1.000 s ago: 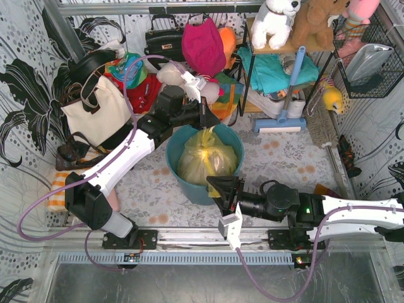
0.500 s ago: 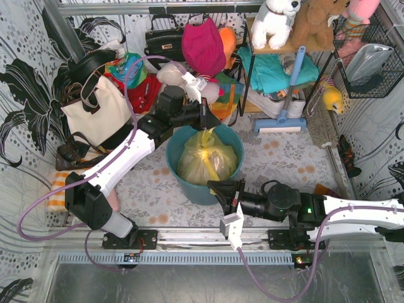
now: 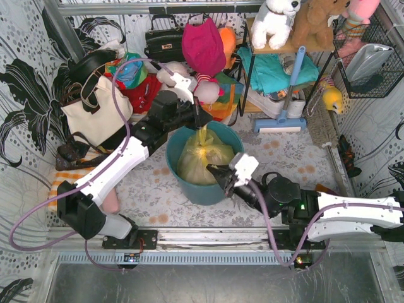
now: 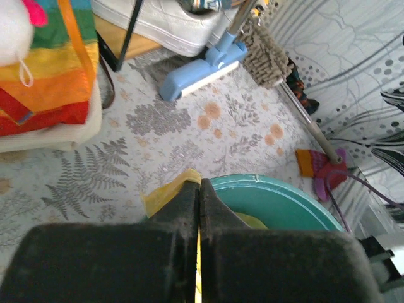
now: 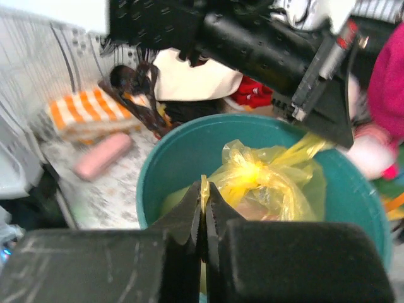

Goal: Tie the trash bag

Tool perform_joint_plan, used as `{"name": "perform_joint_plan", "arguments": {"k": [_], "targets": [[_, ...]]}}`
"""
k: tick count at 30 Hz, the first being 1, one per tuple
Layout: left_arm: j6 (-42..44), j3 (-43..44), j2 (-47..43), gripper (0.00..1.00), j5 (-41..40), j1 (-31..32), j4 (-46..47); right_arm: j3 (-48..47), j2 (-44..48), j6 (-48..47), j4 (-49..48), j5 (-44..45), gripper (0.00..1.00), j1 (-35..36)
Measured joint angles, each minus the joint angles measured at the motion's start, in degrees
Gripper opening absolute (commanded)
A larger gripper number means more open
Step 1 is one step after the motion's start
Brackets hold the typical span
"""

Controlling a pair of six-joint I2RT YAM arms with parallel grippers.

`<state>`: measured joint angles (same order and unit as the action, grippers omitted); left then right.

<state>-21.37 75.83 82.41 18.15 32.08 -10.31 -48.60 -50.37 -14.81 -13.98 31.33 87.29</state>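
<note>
Patterned floor carries a teal bin holding the trash bag. The right gripper has just swung up and pinched a bag flap between its fingers. The left gripper stays clamped on the opposite flap, so both ends seem ready for knotting.

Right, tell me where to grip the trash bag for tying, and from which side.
Take the yellow tails at its gathered neck, from above: the trash bag sits sunk in the teal bin, leaving only its top free. The left hand and right hand each pinch one tail.
</note>
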Motion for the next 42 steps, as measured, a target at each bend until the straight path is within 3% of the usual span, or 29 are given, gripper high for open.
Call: {"name": "perform_joint_plan", "arguments": {"k": [5, 10, 17, 28, 37, 42], "targets": [[0.85, -2.78, -3.30, 0.00, -4.96, 0.00, 3.28, -3.56, -0.46, 20.57, 3.80, 1.57, 0.00, -5.38], [2.32, -1.38, -3.65, 0.00, -8.94, 0.00, 4.17, -9.18, -0.66, 30.67, 8.57, -4.20, 0.00, -8.15], [4.35, 2.21, -4.37, 0.00, -10.69, 0.07, 5.38, -17.81, -3.69, 35.32, 12.15, -13.05, 0.00, -8.24], [4.66, -3.19, 0.63, 0.00, -10.88, 0.09, 6.19, -5.42, -4.22, 44.83, 15.17, -17.18, 0.00, -8.35], [6.64, 7.89, 2.10, 0.00, -12.07, 0.07, 4.50, -18.64, -6.64, 44.06, 15.58, -21.07, 0.00, -8.46], [6.88, 5.51, 1.44, 0.00, -12.39, 0.07, 7.19, -15.96, -5.33, 44.76, 13.90, -22.12, 0.00, -8.28]]}}
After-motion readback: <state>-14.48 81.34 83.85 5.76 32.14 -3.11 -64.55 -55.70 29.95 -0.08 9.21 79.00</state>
